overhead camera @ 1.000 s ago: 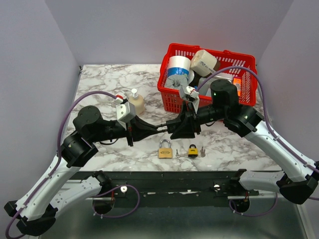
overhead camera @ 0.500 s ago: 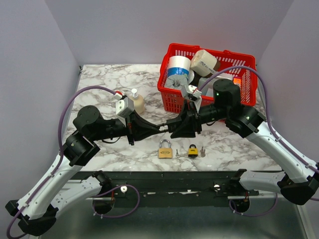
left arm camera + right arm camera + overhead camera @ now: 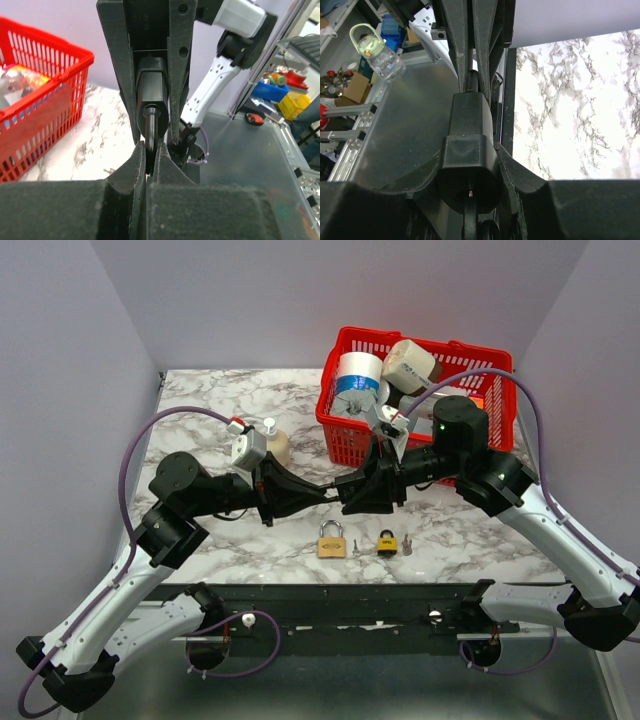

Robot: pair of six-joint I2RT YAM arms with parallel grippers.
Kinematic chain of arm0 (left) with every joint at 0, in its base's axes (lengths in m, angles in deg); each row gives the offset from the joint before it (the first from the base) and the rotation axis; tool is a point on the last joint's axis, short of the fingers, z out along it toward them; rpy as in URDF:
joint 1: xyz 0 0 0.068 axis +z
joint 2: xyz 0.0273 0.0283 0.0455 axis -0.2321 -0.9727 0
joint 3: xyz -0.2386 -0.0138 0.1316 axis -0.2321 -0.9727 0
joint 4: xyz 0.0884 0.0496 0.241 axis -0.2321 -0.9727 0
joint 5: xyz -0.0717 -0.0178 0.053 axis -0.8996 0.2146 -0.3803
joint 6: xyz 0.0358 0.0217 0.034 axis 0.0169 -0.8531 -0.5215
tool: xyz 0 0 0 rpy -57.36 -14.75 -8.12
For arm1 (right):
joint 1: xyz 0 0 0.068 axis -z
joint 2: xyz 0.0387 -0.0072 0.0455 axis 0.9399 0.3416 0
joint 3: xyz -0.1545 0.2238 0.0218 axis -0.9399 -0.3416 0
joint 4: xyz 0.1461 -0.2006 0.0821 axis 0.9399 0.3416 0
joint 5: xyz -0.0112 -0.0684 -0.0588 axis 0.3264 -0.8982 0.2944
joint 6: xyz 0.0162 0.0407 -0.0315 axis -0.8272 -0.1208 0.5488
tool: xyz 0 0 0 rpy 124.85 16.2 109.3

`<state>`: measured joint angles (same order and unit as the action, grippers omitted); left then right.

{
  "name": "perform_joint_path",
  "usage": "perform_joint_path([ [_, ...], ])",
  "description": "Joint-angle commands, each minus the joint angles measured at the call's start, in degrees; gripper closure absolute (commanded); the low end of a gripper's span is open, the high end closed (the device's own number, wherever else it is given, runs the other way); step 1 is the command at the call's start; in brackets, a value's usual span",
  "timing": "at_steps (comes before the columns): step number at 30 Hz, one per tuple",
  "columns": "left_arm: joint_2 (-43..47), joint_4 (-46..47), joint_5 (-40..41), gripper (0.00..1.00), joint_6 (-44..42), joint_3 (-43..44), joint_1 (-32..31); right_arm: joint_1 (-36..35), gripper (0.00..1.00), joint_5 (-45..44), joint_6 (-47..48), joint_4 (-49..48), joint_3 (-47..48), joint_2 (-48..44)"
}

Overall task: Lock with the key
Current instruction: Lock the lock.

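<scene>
Near the front edge of the table lies a gold lock with a small key just beside it. To the right of that is a little yellow and black lock, and another key lies next to it. No gripper touches any of these.

A bit farther back, the two arms meet tip to tip above the table. The right gripper holds a black lock up in the air, with one finger on each side of it. The left gripper has its fingers pressed together on a thin dark stick that comes out of the end of the black lock. I cannot tell if this stick is the key or a part of the lock.

Behind the left gripper, a cream bottle with a pump top stands on the table.

Farthest back on the right is a red basket. A white and blue roll of tape and a beige roll sit in it with other things.
</scene>
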<state>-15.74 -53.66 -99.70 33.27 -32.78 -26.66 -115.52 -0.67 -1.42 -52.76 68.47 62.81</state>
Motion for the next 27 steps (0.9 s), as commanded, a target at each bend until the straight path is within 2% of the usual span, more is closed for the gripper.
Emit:
perform_joint_path([
  [1, -8.3, 17.6, 2.4, 1.0, 3.0, -1.9, -3.2, -6.1, 0.99, 1.0, -1.1, -10.5, 0.6, 6.5],
  [11, -11.8, 23.9, 3.9, 1.0, 5.7, -2.0, -5.1, -7.5, 0.99, 1.9, 0.3, -9.5, -0.1, 7.1],
  [16, -11.9, 23.5, 4.1, 1.0, 5.8, -1.0, -5.3, -7.8, 0.99, 1.0, 1.3, -7.5, -0.3, 6.6],
  [21, -9.0, 15.7, 2.5, 1.0, 1.5, -0.2, -3.9, -7.7, 1.0, -2.0, 1.9, -4.8, -0.8, 4.8],
  [25, -3.9, 2.8, -0.1, 1.0, -9.3, -0.4, -3.0, -7.7, 0.99, -4.3, 6.0, -0.2, -2.1, 2.6],
  [27, -2.5, -1.4, -0.6, 1.0, -12.0, -0.4, -3.0, -7.6, 0.99, -5.1, 7.3, 1.9, -2.2, 2.0],
])
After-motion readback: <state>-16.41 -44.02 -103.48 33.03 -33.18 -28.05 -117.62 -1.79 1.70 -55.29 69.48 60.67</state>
